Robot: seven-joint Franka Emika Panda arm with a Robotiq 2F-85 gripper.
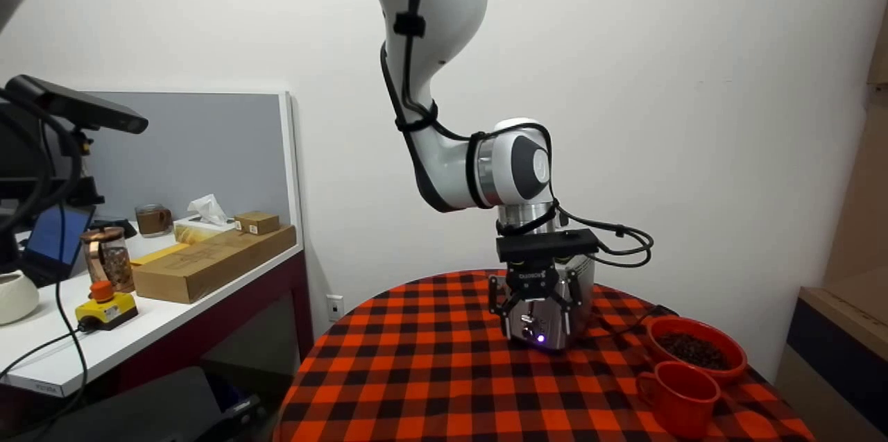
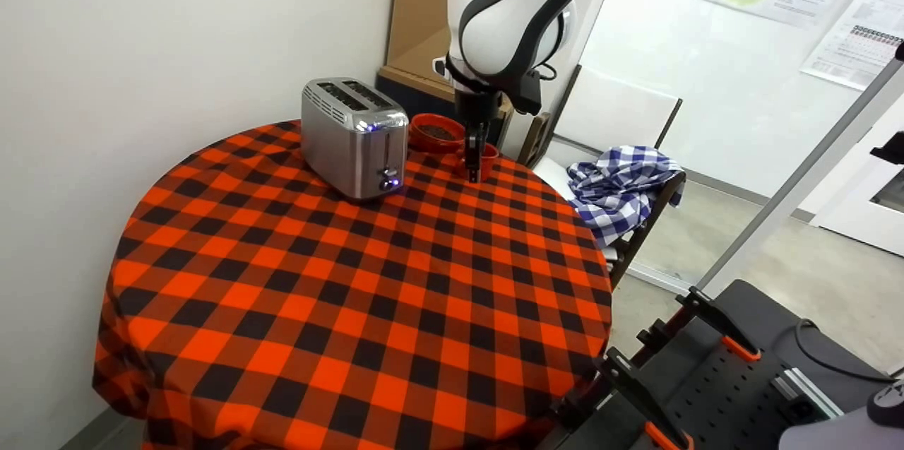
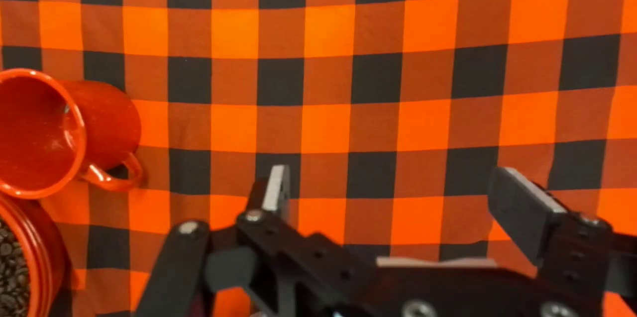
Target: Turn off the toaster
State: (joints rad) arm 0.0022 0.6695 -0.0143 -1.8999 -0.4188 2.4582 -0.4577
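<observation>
— Toaster (image 2: 347,143), boxy, two-slotted, of shiny silver metal: where is it being seen?

— Upright near the white wall (image 2: 176,47), it is being borne by a red-and-black checked tablecloth (image 2: 304,280) spread in a round.

— Is anything being shown on its front?

— A small blue-violet light (image 1: 541,338) is being given off low on the toaster's front, and a small lever (image 2: 388,172) is being seen just above that light.

— How is the black two-fingered gripper (image 3: 398,190) being held?

— Wide. Its grey pads (image 3: 517,212) are being held well apart, and tablecloth is being shown between them in the wrist view. It is being pointed downward by a white jointed robot arm (image 1: 451,178), off the toaster's lever side; in an exterior view a gap is being shown between the toaster and the gripper's fingers (image 2: 472,160).

— What else is being seen near the toaster?

— A glossy red mug (image 3: 112,115) with one handle and a round red bowl (image 3: 47,257) are being shown beside the toaster in both exterior views, the bowl being placed nearer to it. Dark brown beans (image 3: 12,277) are being held in the bowl. Whether the mug is being touched by the bowl cannot be told.

— And well apart from the toaster?

— A white desk (image 1: 41,367) is being seen, loaded with a long brown cardboard box (image 1: 215,261).
</observation>
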